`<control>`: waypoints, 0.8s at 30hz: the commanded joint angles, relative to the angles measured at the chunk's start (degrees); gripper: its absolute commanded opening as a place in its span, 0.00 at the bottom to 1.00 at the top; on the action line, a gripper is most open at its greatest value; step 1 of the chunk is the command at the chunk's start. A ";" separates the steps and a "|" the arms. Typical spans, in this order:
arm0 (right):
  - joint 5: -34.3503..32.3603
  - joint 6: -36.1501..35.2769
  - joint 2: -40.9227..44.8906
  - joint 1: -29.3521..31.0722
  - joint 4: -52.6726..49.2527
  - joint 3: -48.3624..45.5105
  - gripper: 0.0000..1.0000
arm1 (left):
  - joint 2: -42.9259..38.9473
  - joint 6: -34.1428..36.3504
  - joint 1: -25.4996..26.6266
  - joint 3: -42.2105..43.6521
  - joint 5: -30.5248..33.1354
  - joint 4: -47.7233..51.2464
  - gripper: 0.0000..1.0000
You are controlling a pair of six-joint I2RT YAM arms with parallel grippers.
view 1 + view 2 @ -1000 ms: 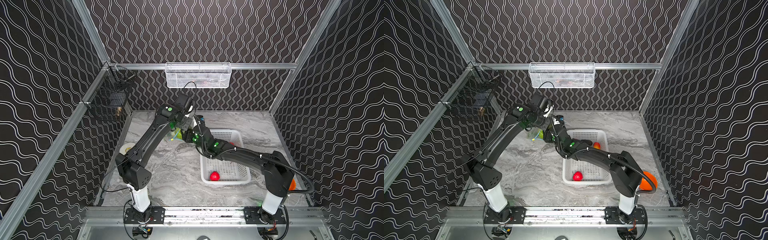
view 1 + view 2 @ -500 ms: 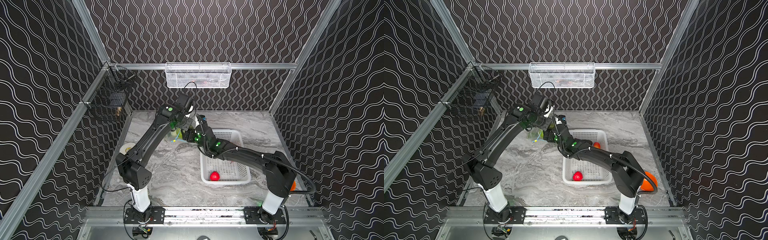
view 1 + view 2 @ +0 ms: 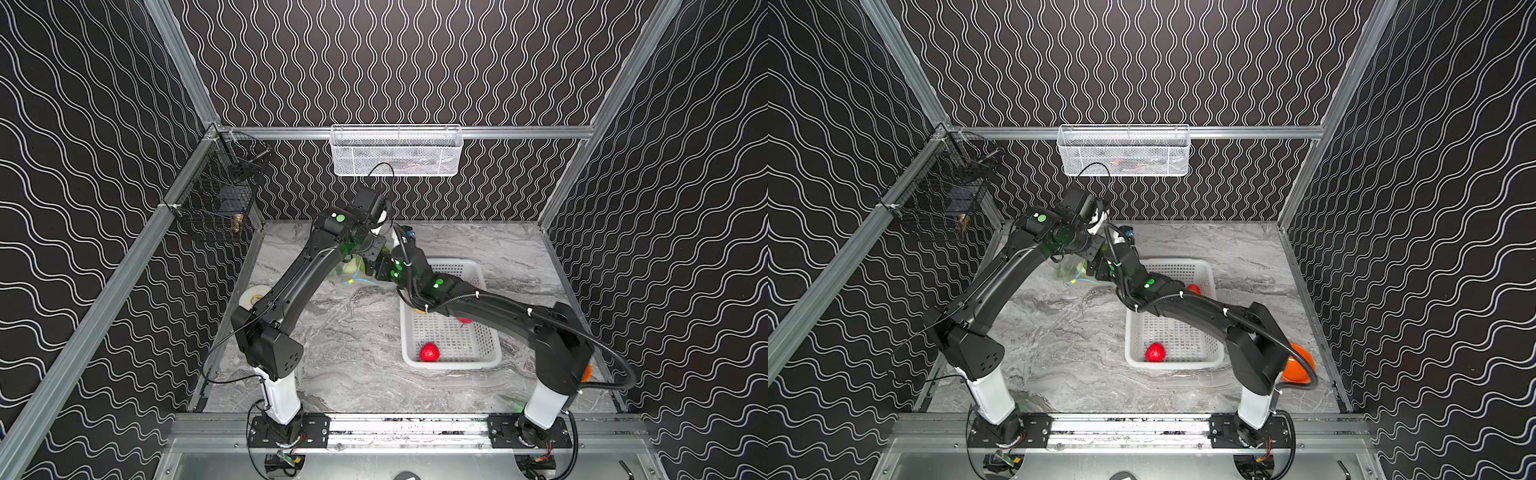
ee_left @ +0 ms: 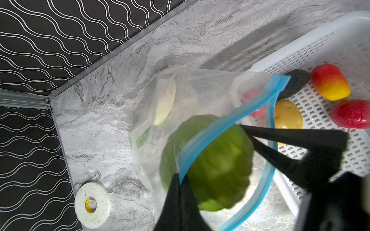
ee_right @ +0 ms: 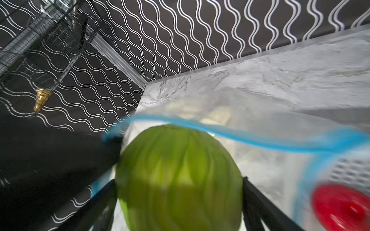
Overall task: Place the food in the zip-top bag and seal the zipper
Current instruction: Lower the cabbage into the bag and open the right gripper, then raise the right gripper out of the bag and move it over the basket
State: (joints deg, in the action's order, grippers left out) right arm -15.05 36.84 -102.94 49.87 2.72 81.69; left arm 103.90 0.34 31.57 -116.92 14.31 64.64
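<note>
Between wide-spread jaws of right gripper (image 5: 179, 180): green cabbage (image 4: 220, 166), blurred, at mouth of zip-top bag (image 4: 190, 90); contact with fingers not discernible. At left gripper (image 4: 180, 178): jaws clamped on blue zipper (image 4: 220, 124), mouth held agape beside right jaws. Inside bag, beyond both jaws: pale slice (image 4: 165, 102). Remaining food in white basket (image 4: 330, 36), behind right jaws, under that arm.

The grey marble table (image 3: 353, 345) carries a white perforated basket (image 3: 453, 365) on the right and a white tape roll (image 3: 252, 296) at its left edge. A white wire basket (image 3: 395, 151) hangs on the rear rail. A black wire basket (image 3: 216, 199) on the left rail holds a brass piece (image 3: 236, 223).
</note>
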 commanded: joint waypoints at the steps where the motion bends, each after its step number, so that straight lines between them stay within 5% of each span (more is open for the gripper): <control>1: 2.84 -0.13 0.87 0.14 3.60 -1.73 0.99 | -0.07 0.30 0.39 -0.63 -0.17 0.50 0.00; 9: 5.26 1.45 5.53 -0.62 11.85 -8.71 0.99 | -0.53 0.25 0.43 -0.06 -0.32 0.40 0.00; 24: 5.59 1.48 14.14 -0.65 9.58 -13.62 0.99 | 0.24 0.14 0.51 -0.41 0.98 0.31 0.00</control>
State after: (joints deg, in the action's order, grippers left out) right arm -10.33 37.56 -90.39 49.15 11.35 68.23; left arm 103.92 0.34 32.05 -117.10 14.79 65.23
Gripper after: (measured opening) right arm 0.988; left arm 0.048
